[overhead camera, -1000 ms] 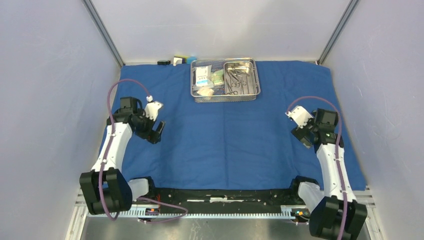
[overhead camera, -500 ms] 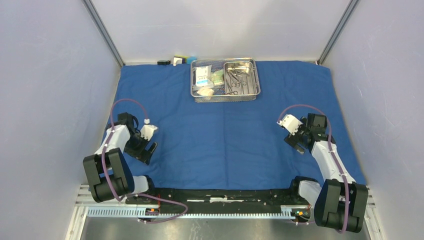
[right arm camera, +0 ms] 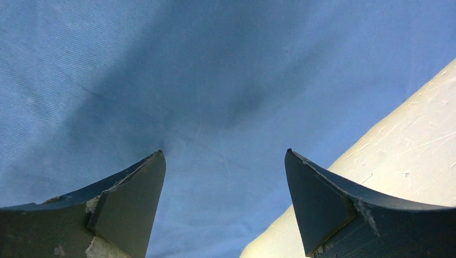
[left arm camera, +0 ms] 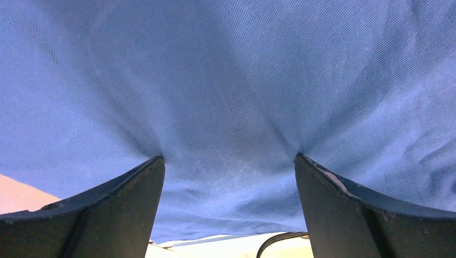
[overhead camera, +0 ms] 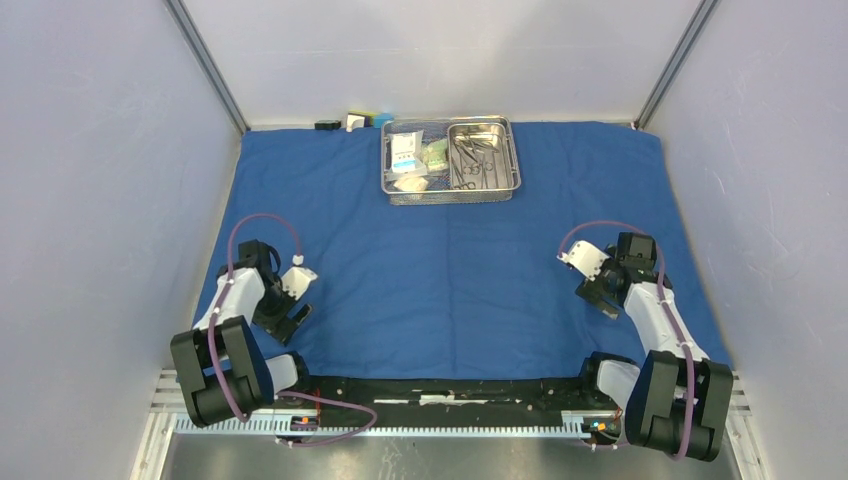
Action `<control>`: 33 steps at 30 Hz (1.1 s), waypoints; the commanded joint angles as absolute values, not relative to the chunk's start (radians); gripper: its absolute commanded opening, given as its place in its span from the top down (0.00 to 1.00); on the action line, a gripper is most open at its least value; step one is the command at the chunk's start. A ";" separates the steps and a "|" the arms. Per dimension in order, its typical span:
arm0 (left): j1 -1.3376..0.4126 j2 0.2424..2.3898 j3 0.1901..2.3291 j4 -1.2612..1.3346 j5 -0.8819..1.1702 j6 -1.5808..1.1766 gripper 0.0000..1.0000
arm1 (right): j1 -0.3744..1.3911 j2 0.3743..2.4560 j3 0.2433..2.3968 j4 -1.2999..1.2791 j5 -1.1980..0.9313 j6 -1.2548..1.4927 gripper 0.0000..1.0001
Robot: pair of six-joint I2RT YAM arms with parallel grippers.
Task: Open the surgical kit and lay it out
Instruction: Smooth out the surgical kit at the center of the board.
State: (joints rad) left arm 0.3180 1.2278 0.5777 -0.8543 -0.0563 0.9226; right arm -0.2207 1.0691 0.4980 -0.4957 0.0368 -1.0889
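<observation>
The surgical kit's blue cloth wrap [overhead camera: 450, 270] lies spread flat over the table. At its far edge stands the steel wire-mesh basket [overhead camera: 451, 197]. Inside it are a smaller steel pan [overhead camera: 482, 127] with slim instruments [overhead camera: 468, 165], and white and green packets [overhead camera: 406, 150]. My left gripper [overhead camera: 298, 318] is low over the cloth's near-left part. In the left wrist view it [left arm camera: 228, 157] is open, both tips dimpling the cloth [left arm camera: 226, 80]. My right gripper [overhead camera: 592, 297] is open over the near-right part. Nothing but cloth [right arm camera: 188, 70] shows between its tips [right arm camera: 224, 152].
Small black, white and blue blocks [overhead camera: 355, 121] sit behind the cloth's far edge. Grey walls close in left, right and back. Pale table surface [right arm camera: 408, 161] shows beside the cloth's edge in the right wrist view. A black cable [left arm camera: 279, 239] runs near the cloth's edge in the left wrist view.
Both arms have folded back toward the near edge and dropped lower, bringing the grippers down onto the cloth's near corners. Both stayed open. The basket has not moved.
</observation>
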 commanded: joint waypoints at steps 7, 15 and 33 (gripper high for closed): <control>0.335 1.174 0.588 -0.955 -0.169 1.038 0.03 | -0.238 1.066 0.584 -0.536 0.031 -1.125 0.10; 0.336 1.148 0.940 -1.138 0.165 0.957 0.00 | -0.237 1.111 0.750 -0.586 -0.172 -1.009 0.10; 0.316 1.673 1.094 -0.710 0.179 0.659 0.00 | -0.211 1.254 0.626 -0.480 -0.182 -0.983 0.12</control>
